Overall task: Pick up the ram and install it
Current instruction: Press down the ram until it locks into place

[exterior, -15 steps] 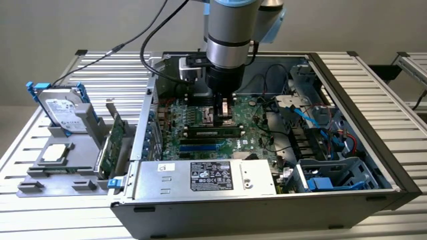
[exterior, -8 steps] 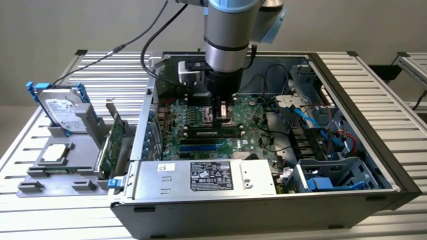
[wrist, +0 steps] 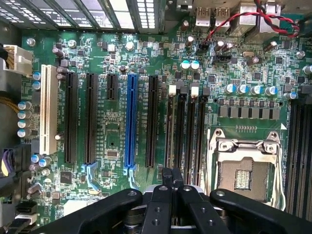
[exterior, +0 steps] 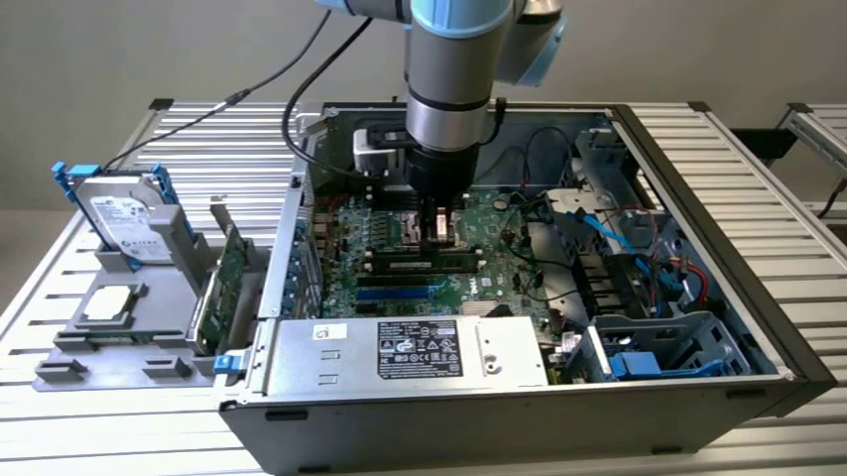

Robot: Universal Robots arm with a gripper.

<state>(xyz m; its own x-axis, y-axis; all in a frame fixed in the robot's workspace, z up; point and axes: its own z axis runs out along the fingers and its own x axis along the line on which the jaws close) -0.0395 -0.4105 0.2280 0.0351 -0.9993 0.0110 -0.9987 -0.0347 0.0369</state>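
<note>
Inside the open grey metal computer case [exterior: 530,436], my gripper [exterior: 437,230] hangs low over the green motherboard [wrist: 112,141], just beside the silver-framed processor socket [wrist: 243,165]. My jaws are fully shut, the two black fingers [wrist: 165,178] pressed together with nothing visible between them, so I judge that I hold nothing.

The long, thin green ram I take to be the narrow strip standing edge-on [wrist: 169,126] in the first of the long black memory slots [wrist: 192,131], right ahead of my fingertips. In the exterior view it reads as a dark bar with green showing [exterior: 423,262] just below my gripper. I cannot tell whether it is pressed fully home or whether its end latches have closed.

As for handling, I judge the ram light and stiff along its length but fragile: a thin board that would crack if twisted, with chips and contacts that should not be squeezed. The safe hold is across its two flat faces near the middle of the upper edge, kept upright, and any pressing should fall straight down on that top edge.

Outside the case, on the exterior view's left, the broader green expansion card with a metal bracket [exterior: 228,273] stands in a grey holder [exterior: 66,372]
</note>
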